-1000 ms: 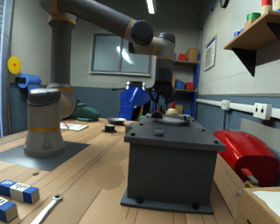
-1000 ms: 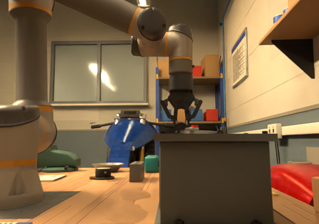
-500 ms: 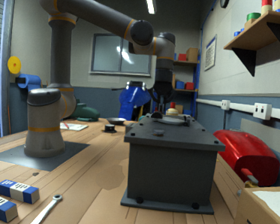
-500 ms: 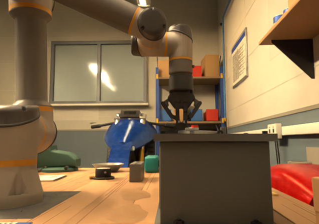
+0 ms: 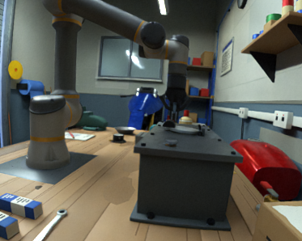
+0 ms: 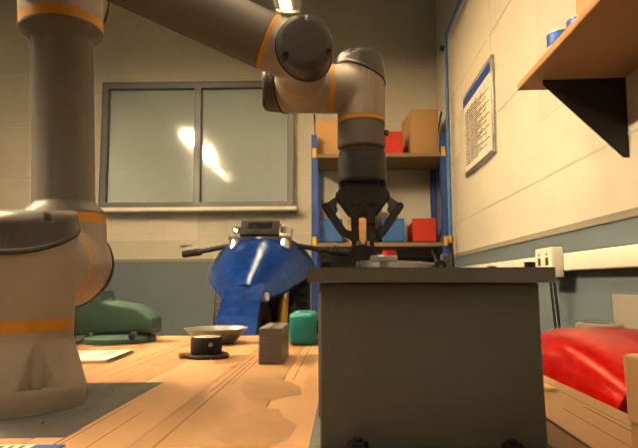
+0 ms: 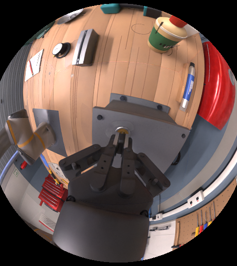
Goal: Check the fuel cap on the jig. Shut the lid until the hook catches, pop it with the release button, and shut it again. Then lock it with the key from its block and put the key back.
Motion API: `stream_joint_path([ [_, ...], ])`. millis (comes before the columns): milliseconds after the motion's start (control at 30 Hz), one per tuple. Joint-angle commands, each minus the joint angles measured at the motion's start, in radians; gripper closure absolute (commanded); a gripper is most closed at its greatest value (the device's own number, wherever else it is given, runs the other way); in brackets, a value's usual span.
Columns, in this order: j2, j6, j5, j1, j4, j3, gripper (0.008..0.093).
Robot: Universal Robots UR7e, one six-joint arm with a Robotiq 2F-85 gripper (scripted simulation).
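Note:
The key [image 7: 120, 142] is mostly hidden between my fingers; only its brass shaft shows. It stands upright in the keyhole of the fuel cap lid [image 7: 121, 130], which lies flat and closed on top of the dark jig [image 5: 186, 170]. My gripper [image 7: 120, 139] points straight down over the lid [image 6: 383, 260] and I hold the key in it. The key block [image 7: 84, 47], a grey slotted block, sits on the bench beyond the jig, toward the arm's side, with an empty slot.
Behind the jig stand a blue shelf with boxes [image 6: 383, 185] and a blue motorcycle tank [image 6: 256, 274]. A red tank [image 5: 269, 165] lies beside the jig by the wall. A green-and-cream container [image 7: 165, 34], a gauge [image 7: 60, 49] and a bowl [image 6: 214, 332] sit on the bench.

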Motion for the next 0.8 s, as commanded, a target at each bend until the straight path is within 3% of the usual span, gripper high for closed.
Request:
stream_joint_path([
  [0, 0.000, -0.003, 0.000, 0.000, 0.000, 0.000, 0.0934],
  [767, 0.000, -0.169, 0.000, 0.000, 0.000, 0.000, 0.0934],
])
